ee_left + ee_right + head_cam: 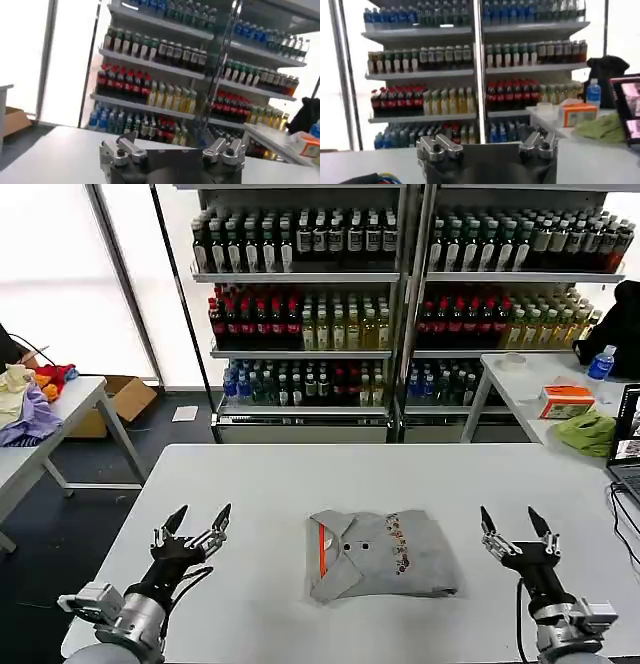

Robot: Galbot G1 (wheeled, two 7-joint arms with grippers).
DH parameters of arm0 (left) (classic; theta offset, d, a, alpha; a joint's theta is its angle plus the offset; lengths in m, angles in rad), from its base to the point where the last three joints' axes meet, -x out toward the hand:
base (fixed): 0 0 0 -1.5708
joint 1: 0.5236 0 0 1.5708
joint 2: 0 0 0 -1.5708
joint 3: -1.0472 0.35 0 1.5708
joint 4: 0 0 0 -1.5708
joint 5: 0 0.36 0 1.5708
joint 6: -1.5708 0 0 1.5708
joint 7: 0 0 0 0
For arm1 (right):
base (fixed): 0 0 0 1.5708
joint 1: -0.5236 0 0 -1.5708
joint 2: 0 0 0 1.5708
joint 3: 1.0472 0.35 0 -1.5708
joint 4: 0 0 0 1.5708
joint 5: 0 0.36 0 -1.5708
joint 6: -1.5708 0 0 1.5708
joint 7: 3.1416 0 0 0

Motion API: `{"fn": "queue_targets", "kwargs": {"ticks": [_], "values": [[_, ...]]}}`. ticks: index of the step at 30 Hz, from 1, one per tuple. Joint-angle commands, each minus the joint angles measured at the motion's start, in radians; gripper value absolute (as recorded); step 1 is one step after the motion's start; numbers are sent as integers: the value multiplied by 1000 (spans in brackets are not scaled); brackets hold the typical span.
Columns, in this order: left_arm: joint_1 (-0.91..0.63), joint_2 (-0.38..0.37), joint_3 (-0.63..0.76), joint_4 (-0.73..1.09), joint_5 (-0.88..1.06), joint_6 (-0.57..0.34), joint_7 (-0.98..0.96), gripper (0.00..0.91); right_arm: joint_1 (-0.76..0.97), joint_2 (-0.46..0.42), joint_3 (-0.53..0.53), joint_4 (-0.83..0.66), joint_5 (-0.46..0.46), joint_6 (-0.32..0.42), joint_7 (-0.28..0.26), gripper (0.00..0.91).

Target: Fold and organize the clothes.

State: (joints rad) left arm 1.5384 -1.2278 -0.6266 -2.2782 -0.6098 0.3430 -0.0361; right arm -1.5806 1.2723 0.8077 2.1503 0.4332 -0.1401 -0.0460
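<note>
On the white table [260, 484], the folded grey collared cotton shirt [380, 554] lies between the left pincer [200, 522] and right pincer [515, 529], both wide open and empty; any last tidying should press gently.

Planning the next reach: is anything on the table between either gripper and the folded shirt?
Nothing visible. The folded grey shirt lies mid-table, with bare white table between it and the open left gripper and open right gripper.

White table [260, 484]; folded grey collared shirt [380, 556] lying mid-table.
</note>
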Motion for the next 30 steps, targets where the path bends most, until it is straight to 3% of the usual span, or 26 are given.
{"fn": "queue_targets", "kwargs": {"ticks": [1,11,14,21,25,30], "values": [[59,-46,-126,-3,169,-135,250,907,-109,59,51,-17,-67,237,-72,907],[82,-77,-189,33,231,-188,312,907,-196,69,50,-66,-55,293,-30,907],[81,-84,-197,26,233,-183,317,907,-211,59,76,-46,34,263,10,907],[74,-103,-217,40,260,-197,348,907,-215,44,117,-32,63,253,-46,907],[85,-118,-222,43,276,-224,354,907,-226,46,116,-12,85,229,-56,907],[96,-123,-223,42,257,-194,362,907,-228,43,127,4,79,214,-58,907]]}}
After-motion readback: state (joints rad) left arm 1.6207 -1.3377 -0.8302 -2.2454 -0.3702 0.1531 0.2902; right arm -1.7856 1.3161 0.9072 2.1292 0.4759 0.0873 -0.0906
